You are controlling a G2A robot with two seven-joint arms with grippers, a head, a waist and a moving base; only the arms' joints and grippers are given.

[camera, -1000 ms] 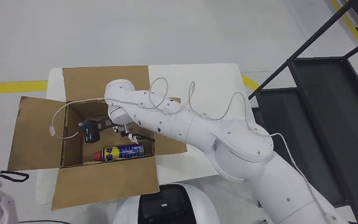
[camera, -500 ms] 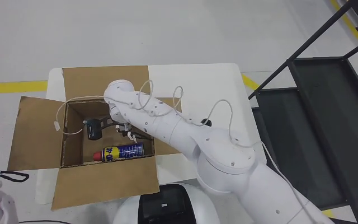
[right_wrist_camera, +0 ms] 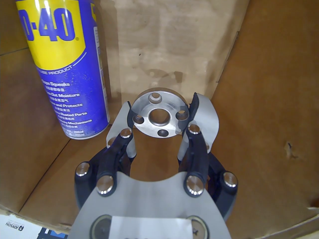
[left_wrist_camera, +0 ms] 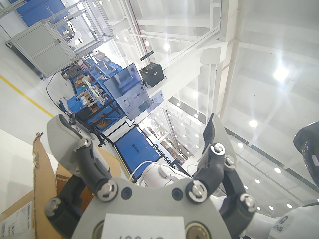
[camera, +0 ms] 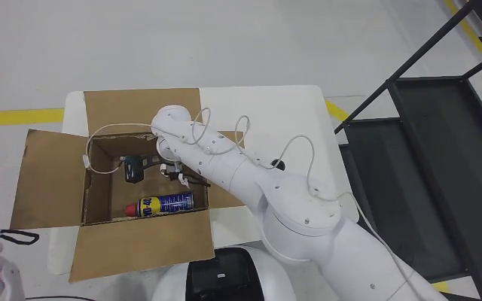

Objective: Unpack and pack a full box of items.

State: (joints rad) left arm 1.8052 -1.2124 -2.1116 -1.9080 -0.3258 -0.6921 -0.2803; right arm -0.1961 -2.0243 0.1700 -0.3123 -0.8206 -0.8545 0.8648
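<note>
An open cardboard box [camera: 143, 111] stands on the white table [camera: 263, 105]. Inside it, my right gripper [right_wrist_camera: 162, 101] is shut on a round metal flange [right_wrist_camera: 159, 118] with a centre hole and several bolt holes; its fingers press on both sides of the disc, just above the box floor. In the top view the right gripper [camera: 134, 169] hangs in the back half of the box. A blue and yellow spray can [right_wrist_camera: 62, 63] lies beside the flange, along the box's front wall [camera: 166, 203]. My left gripper [left_wrist_camera: 134, 125] is open, holds nothing, and points up at the ceiling.
All box flaps are folded outward, the widest [camera: 53, 180] at the front. The box's inner walls [right_wrist_camera: 261, 75] stand close around the right gripper. A white cable [camera: 94, 162] loops from the arm over the box. A dark stair frame [camera: 429, 135] stands right of the table.
The right gripper has shifted toward the back of the box and a little to the right. The spray can lies where it was.
</note>
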